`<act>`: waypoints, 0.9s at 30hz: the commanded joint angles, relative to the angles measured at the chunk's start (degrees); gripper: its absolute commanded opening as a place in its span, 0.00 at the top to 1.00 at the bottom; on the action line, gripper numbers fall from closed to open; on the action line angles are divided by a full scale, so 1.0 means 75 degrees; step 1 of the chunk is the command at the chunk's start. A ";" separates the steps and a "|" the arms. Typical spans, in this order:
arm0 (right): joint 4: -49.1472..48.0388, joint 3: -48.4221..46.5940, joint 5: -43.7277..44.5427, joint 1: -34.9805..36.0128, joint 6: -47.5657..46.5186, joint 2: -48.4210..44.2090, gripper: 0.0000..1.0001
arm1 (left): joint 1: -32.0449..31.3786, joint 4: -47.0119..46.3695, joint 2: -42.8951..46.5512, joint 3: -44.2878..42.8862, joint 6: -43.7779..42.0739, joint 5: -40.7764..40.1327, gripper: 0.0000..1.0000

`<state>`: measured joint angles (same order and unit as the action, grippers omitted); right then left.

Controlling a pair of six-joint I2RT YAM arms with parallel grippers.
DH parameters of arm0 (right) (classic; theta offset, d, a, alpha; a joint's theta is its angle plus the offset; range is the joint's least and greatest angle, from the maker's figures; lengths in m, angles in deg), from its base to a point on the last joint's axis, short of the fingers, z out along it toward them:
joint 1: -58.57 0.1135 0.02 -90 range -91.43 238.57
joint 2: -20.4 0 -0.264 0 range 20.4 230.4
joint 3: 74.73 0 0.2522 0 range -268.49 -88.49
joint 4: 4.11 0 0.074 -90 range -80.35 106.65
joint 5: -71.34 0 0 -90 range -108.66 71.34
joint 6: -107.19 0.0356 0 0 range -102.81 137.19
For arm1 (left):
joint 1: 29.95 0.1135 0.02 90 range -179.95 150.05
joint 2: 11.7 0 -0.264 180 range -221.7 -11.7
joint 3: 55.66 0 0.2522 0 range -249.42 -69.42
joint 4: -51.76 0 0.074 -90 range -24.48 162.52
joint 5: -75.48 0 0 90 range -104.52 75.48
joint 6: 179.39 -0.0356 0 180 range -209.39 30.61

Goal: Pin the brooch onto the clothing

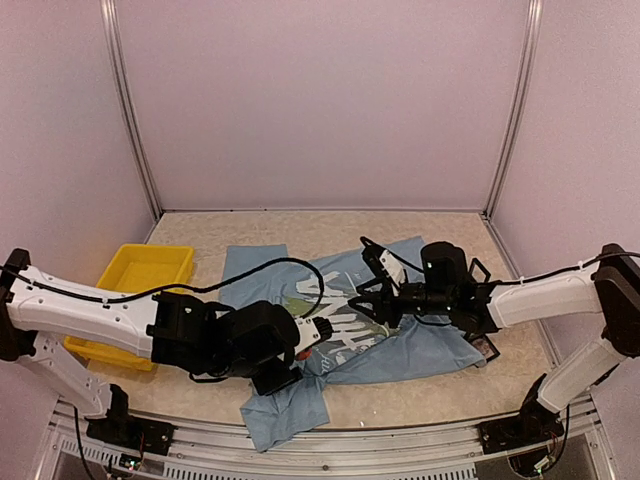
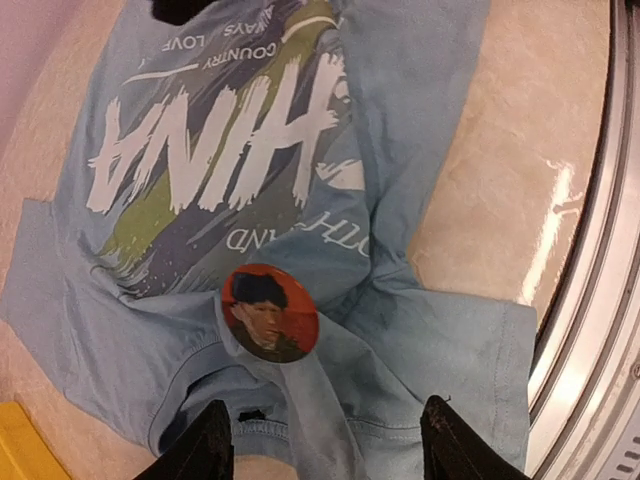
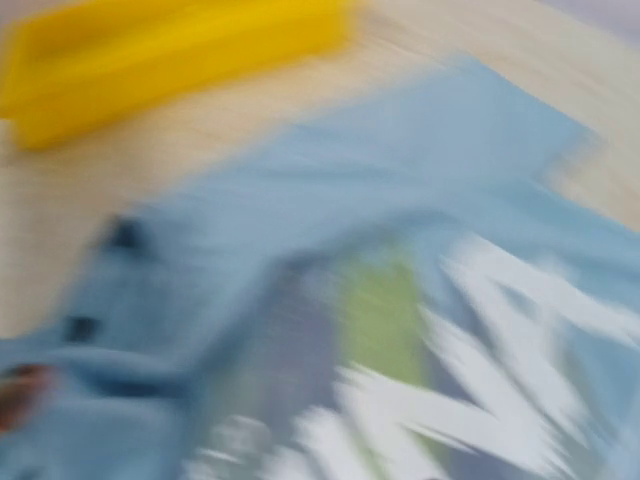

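Observation:
The light blue "CHINA" T-shirt (image 1: 440,345) lies crumpled on the table between both arms. In the left wrist view the brooch (image 2: 269,312), a round badge with a portrait on red, sits on a raised fold of the T-shirt (image 2: 420,340) near its collar. My left gripper (image 2: 330,452) is open and empty, its fingers (image 2: 212,446) straddling the fold just short of the brooch and not touching it. In the top view the brooch (image 1: 300,352) shows as an orange spot by the left gripper (image 1: 290,357). My right gripper (image 1: 372,303) hovers over the chest print with its fingers spread. The right wrist view is motion-blurred and shows the shirt (image 3: 400,180), the yellow tray and the table top.
A yellow tray (image 1: 145,270) stands at the left of the table, also in the left wrist view (image 2: 18,450) and the right wrist view (image 3: 170,50). A metal rail (image 2: 600,300) runs along the near table edge. Enclosure walls stand on three sides.

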<state>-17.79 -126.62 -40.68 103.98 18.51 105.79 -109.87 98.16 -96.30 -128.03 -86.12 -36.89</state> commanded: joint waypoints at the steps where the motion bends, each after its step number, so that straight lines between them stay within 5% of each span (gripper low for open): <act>1: 0.1322 -0.0397 0.1940 -0.0525 0.0710 -0.0078 0.63 | 0.1483 -0.0711 0.0764 0.0013 0.1030 0.0274 0.41; 5: 0.2080 -0.0568 0.2550 -0.0881 0.0839 -0.0232 0.65 | 0.2685 -0.1470 0.1191 0.0433 0.1762 0.0458 0.45; 13: 0.5247 -0.1840 0.4223 -0.1104 0.0349 -0.0570 0.63 | 0.3311 -0.3066 0.1059 0.1070 0.2259 0.0321 0.40; 19: 0.6758 -0.2476 0.4177 -0.1350 -0.1333 -0.1130 0.60 | 0.4490 -0.3857 0.0006 0.1618 0.3107 0.0989 0.41; 27: 0.9537 -0.3290 0.3974 -0.1724 -0.4408 -0.1459 0.55 | 0.4499 -0.4777 -0.0637 0.1394 0.2457 0.1368 0.40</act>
<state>38.60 -148.52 -10.80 92.39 -0.28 96.96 -75.75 69.22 -100.74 -116.27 -65.44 -29.18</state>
